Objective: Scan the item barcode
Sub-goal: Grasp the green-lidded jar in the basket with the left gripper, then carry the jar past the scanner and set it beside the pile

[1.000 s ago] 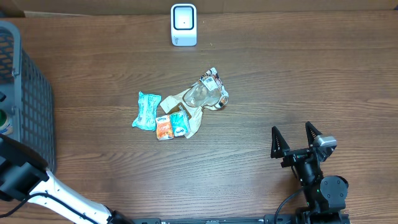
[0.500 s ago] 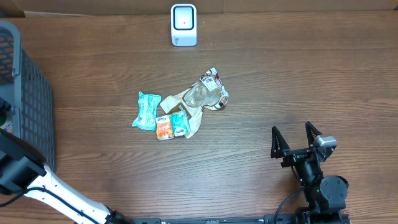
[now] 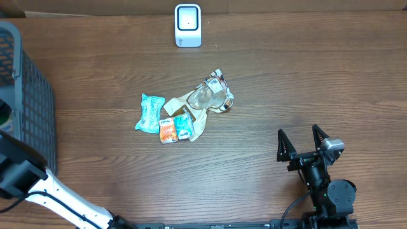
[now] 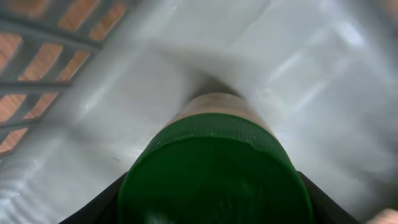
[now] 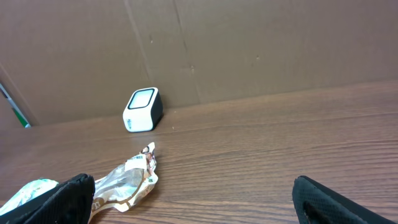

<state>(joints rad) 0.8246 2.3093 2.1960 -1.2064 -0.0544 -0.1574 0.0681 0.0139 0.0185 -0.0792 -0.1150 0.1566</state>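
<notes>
- Slight drift of left arm (image 3: 19,175) beside basket (image 3: 35,95) since a second ago.
- Left jaws flanking green cap (image 4: 214,168) of bottle (image 4: 217,104) inside basket; gripping it.
- Probably rigid, light; ribbed cap sides likely the surest hold.
- Right jaws wide, empty, far from basket.

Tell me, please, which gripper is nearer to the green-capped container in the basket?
Left. The left gripper is inside the basket, its fingers either side of the green-capped container. The right gripper sits open at the far right of the table, well away.
</notes>
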